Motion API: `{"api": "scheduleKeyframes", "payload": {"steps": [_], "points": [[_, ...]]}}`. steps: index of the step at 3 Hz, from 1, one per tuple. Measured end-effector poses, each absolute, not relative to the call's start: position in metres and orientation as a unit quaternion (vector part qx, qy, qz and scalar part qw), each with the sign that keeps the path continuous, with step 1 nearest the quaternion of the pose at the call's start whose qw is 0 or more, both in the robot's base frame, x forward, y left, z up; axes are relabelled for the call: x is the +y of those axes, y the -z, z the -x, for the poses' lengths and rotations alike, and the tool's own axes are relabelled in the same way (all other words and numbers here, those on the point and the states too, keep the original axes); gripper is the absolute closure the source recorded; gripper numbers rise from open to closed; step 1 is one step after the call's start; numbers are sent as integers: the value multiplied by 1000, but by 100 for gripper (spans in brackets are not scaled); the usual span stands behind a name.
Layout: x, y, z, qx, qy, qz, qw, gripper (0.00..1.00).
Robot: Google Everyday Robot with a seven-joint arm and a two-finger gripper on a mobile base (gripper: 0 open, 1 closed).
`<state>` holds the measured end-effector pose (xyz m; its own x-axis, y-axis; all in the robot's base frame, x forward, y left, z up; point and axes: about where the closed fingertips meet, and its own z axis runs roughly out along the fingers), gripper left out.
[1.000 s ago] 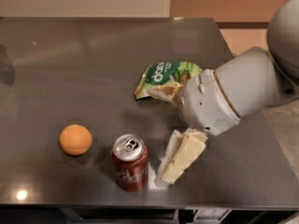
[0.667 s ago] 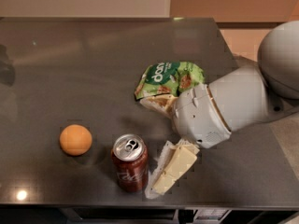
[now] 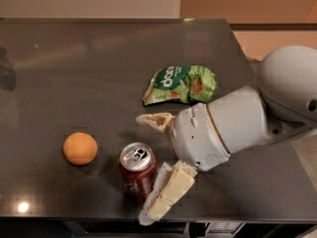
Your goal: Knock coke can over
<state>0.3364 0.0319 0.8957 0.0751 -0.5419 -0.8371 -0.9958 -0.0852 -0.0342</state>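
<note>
The coke can (image 3: 136,175) stands upright near the table's front edge, silver top and pull tab facing up. My gripper (image 3: 148,165) is just right of it, with its jaws spread wide. The lower cream finger (image 3: 168,191) lies against the can's right side. The upper finger (image 3: 154,120) points left behind the can and is apart from it. The white wrist and arm (image 3: 223,130) reach in from the right.
An orange ball (image 3: 80,148) sits left of the can. A green snack bag (image 3: 181,85) lies behind the arm, mid-table. The dark table's front edge (image 3: 74,217) runs just below the can, and its right edge (image 3: 247,58) is by the arm.
The gripper has moved left toward the can and its upper finger has moved left with it. The lower finger now rests against the can's right side. The can still stands upright.
</note>
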Motion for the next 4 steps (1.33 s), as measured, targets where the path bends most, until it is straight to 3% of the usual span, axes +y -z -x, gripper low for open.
{"api": "scheduleKeyframes", "payload": {"steps": [2, 4], "points": [[36, -898, -341, 592, -350, 642, 339, 40], [9, -916, -371, 619, -334, 644, 302, 88]]}}
